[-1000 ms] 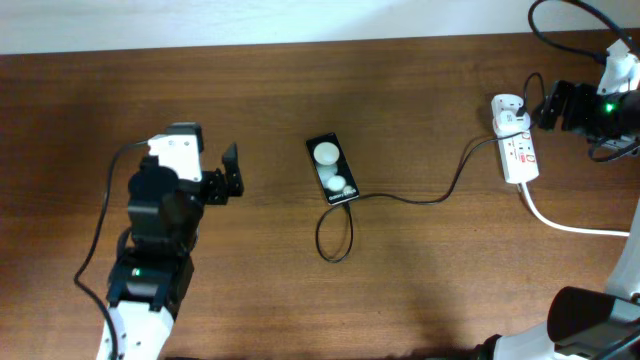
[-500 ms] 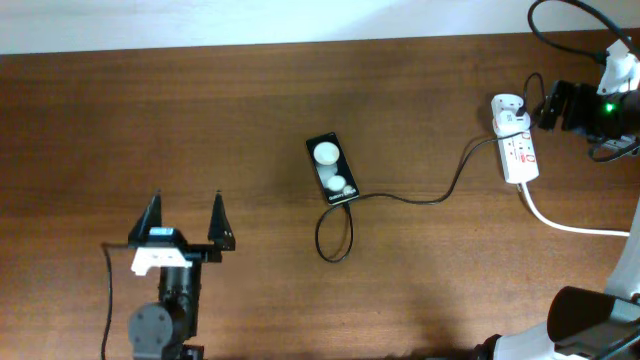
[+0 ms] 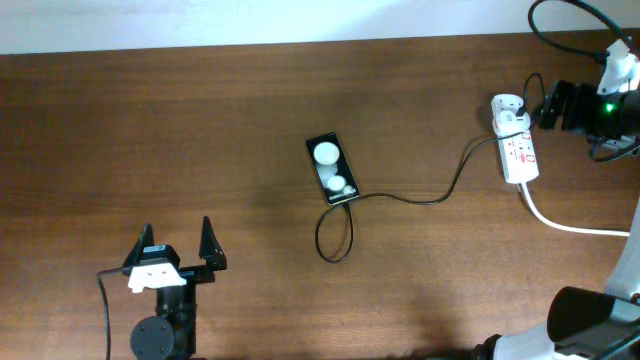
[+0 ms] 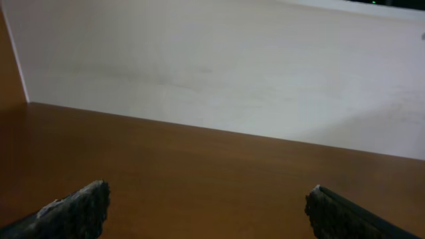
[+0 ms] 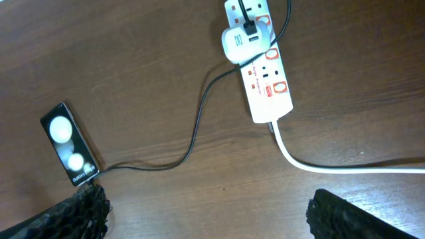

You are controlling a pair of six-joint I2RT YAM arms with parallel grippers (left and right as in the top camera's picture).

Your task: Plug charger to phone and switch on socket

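Phone (image 3: 331,168) lies flat about in the middle of the bench (image 3: 200,120), with its two white circles facing up and the small white text at the end toward the near edge. The charger (image 3: 420,198), a thin black cable, makes a small loop beside that end and its tip touches the phone there. I cannot tell if the plug is fully inside.

From there the cable runs toward the right edge to a white adapter (image 5: 240,44). The adapter sits in the far end of the socket (image 5: 269,83), a white strip with red markings close to the far right corner. The position of its switches is too small to read. A thick white cord (image 5: 332,166) leaves the strip toward the right edge.

The bench is dark brown wood, and a white wall (image 4: 212,66) stands behind its far edge.

The left gripper (image 3: 177,235) is at the near edge on the left side, fingers spread wide with nothing between them, well apart from the phone. The right gripper (image 5: 216,214) is just beside the socket, fingers also spread wide and empty.
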